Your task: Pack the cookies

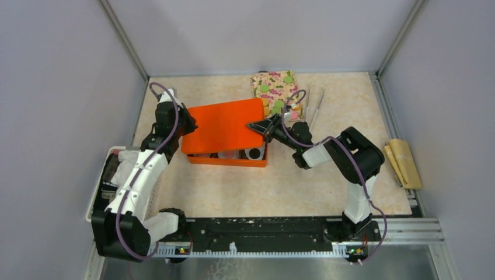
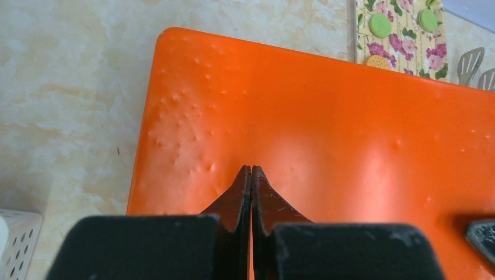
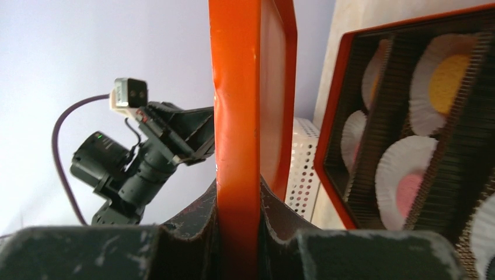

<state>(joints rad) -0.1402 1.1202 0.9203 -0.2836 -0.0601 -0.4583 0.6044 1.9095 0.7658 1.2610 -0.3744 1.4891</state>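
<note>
Right fingers [image 3: 192, 224] clamping orange lid [image 3: 236, 116], cookies [image 3: 449, 76] in liners [image 3: 417, 96] in box [image 3: 330, 157]

The orange lid [image 1: 225, 125] hides most of the box [image 1: 230, 161].

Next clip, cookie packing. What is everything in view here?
box: one, orange, centre.
lid: one, orange, above the box.
liners: several, white, inside the box.
cloth: one, floral, far centre.
cookies: several; green and orange on the cloth, yellow and pink in liners.
tongs: apparently one pair, pale, right of the cloth.
basket: one, white, near left.
tan bundle: one, far right.
left gripper: black, shut, at the lid's left end.
right gripper: black, shut on the lid's edge.
</note>
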